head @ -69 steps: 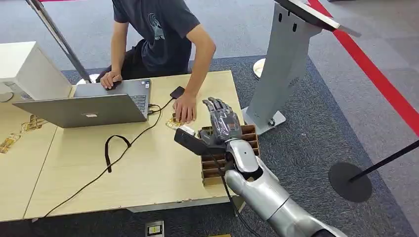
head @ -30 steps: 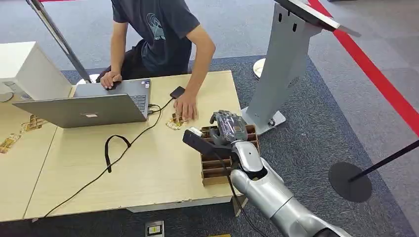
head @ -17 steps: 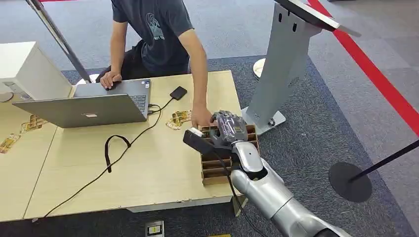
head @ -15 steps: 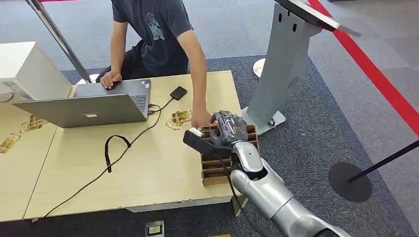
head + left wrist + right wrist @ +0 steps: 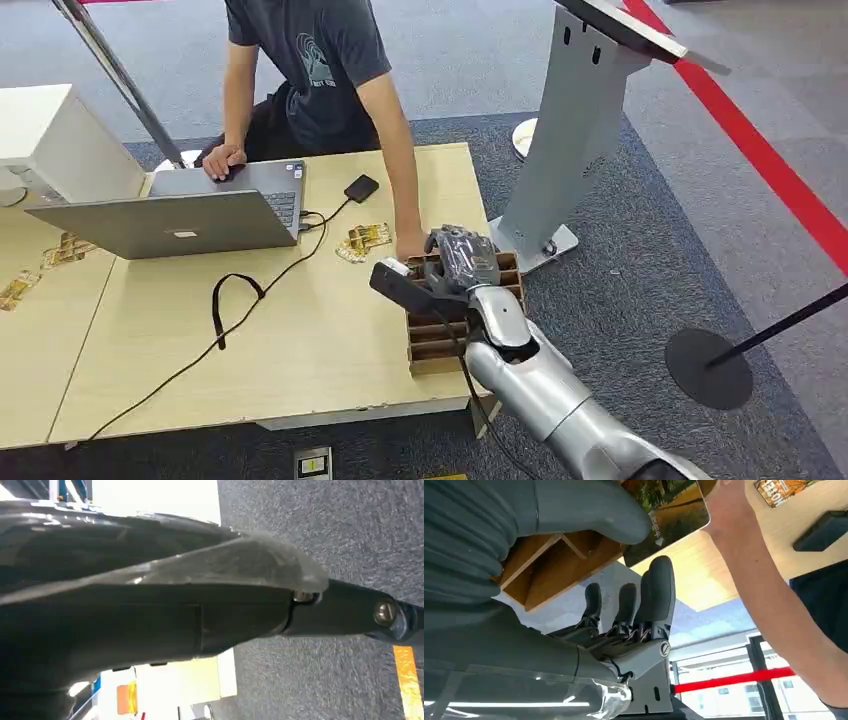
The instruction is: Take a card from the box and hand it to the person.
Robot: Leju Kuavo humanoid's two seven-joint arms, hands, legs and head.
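My right hand [image 5: 458, 258] is over the far end of the brown slotted card box [image 5: 440, 335] at the table's right edge. In the right wrist view the thumb [image 5: 589, 507] lies over a card [image 5: 671, 512] printed in green and brown, the fingers apart from it, above the box's wooden slots [image 5: 554, 560]. The person's hand [image 5: 410, 246] reaches up against my hand; in the wrist view the person's hand [image 5: 726, 505] touches the card's far edge.
Loose cards [image 5: 362, 240] and a black phone [image 5: 361, 188] lie on the table [image 5: 300, 340] beside an open laptop [image 5: 180, 215] with a black cable [image 5: 235, 300]. A grey kiosk stand [image 5: 575, 130] rises to the right. A stanchion base [image 5: 708, 368] sits on the carpet.
My right hand's fingers went from spread to curled over the box. The person's hand left the loose cards and moved to my hand.
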